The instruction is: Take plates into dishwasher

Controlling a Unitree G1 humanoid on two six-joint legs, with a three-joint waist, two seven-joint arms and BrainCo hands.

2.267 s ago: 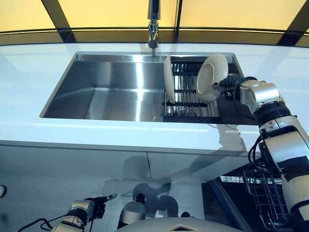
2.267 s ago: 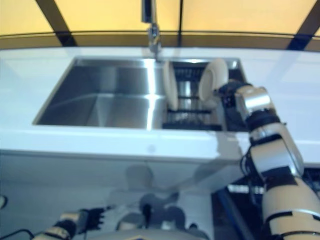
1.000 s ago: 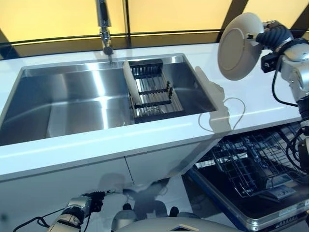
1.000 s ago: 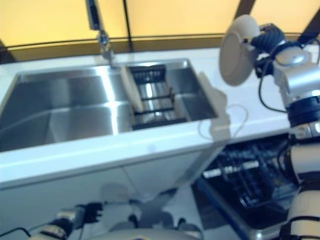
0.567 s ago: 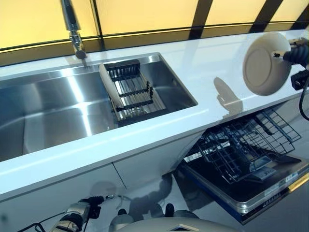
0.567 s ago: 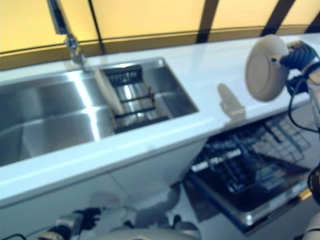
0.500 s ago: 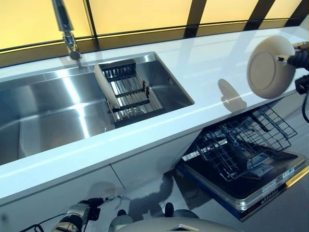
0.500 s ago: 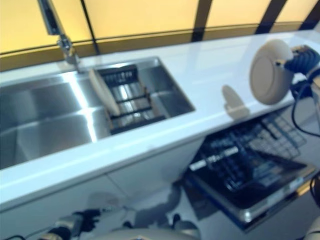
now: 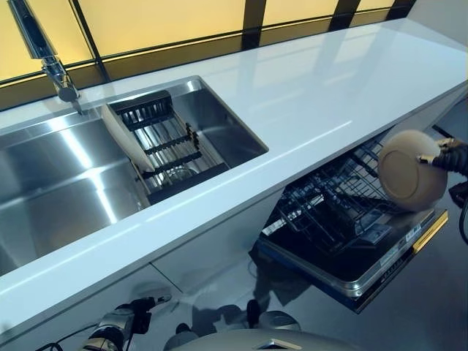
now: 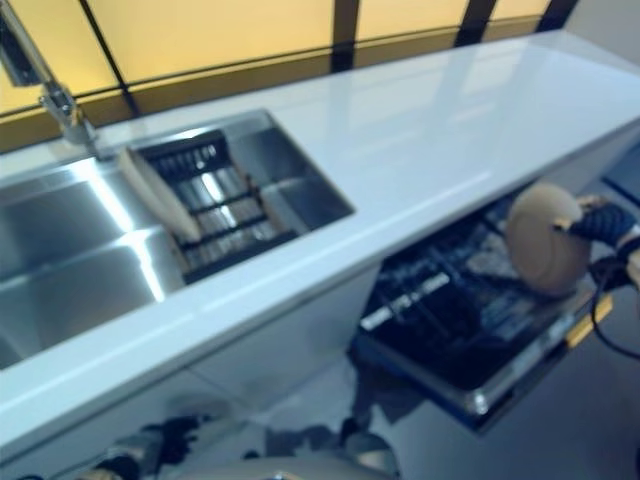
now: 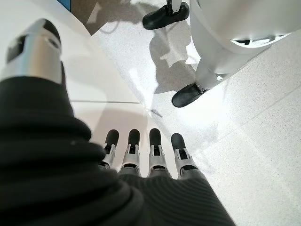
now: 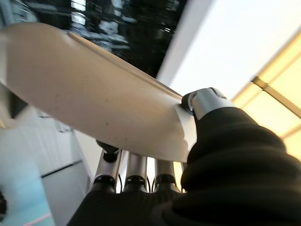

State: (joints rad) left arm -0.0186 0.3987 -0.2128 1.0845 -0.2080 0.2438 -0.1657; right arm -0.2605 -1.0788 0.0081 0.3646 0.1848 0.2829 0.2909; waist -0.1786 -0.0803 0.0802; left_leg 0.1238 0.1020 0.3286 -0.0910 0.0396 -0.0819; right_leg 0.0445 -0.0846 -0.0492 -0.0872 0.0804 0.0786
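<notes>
My right hand (image 9: 451, 154) pinches a cream plate (image 9: 409, 170) by its rim and holds it on edge above the open dishwasher's wire rack (image 9: 340, 201). The right wrist view shows the thumb (image 12: 205, 101) on one face of the plate (image 12: 89, 99) and the fingers (image 12: 134, 169) behind the other. A second cream plate (image 9: 123, 137) stands on edge in the dish rack (image 9: 164, 146) inside the steel sink (image 9: 51, 183). My left hand (image 9: 121, 322) hangs low by the cabinet front, fingers (image 11: 141, 150) straight, holding nothing.
The white counter (image 9: 314, 95) runs over the dishwasher. The pulled-out dishwasher drawer (image 9: 365, 267) juts into the floor space below the counter edge. A tap (image 9: 44, 51) stands behind the sink. A window band runs along the back.
The view has swung right and down. My right hand has carried the plate from above the counter out past its edge to just over the dishwasher rack. The left hand stays low.
</notes>
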